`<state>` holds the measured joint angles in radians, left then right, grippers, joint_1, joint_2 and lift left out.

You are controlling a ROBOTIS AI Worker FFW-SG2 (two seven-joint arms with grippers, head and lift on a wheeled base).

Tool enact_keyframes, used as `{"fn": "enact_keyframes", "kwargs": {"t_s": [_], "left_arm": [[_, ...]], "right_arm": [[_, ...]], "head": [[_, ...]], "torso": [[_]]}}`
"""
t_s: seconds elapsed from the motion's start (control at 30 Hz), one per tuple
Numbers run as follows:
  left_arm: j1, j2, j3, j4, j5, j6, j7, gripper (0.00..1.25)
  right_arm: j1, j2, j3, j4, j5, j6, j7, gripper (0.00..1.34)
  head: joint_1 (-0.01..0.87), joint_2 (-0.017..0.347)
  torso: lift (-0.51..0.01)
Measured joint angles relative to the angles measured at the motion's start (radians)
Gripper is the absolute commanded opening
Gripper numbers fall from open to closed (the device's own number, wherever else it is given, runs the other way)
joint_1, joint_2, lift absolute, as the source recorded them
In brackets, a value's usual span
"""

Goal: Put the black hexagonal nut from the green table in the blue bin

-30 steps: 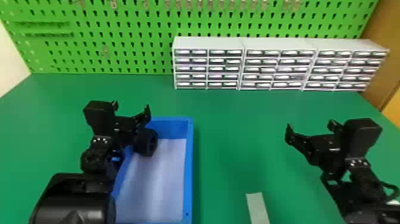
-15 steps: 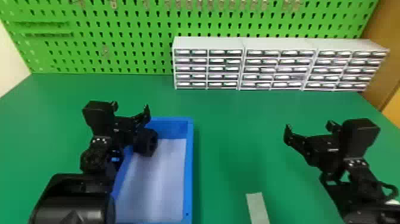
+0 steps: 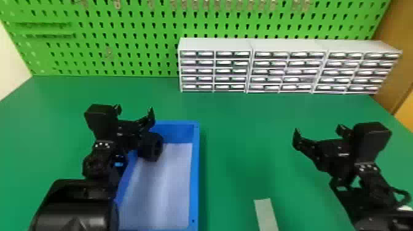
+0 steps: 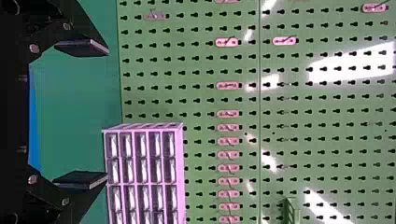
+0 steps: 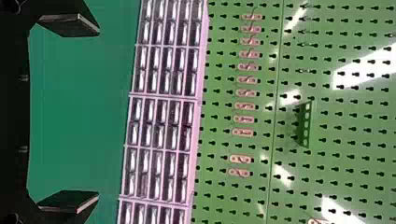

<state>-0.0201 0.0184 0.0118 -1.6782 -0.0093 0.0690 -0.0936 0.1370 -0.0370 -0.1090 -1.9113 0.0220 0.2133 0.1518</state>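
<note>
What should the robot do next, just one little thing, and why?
Probably ease the left arm away from the blue bin. The black nut looks to be inside, and the left fingers are spread wide with nothing between them, so there seems nothing left to drop.

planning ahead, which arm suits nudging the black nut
Likely left: the left gripper is close to the black nut in the blue bin; the right gripper is well off right.
</note>
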Motion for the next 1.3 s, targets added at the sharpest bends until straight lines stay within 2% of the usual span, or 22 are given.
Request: {"fn": "enact_keyframes", "kwargs": {"t_s": [1.3], "left_arm": [[0.002, 0.000, 0.000, 0.000, 0.001, 0.000, 0.000, 0.93]], "right_arm": [[0.000, -0.004, 0.004, 0.000, -0.004, 0.004, 0.000, 1.26]], "head": [[0.686, 0.051]], "torso": [[-0.097]]}}
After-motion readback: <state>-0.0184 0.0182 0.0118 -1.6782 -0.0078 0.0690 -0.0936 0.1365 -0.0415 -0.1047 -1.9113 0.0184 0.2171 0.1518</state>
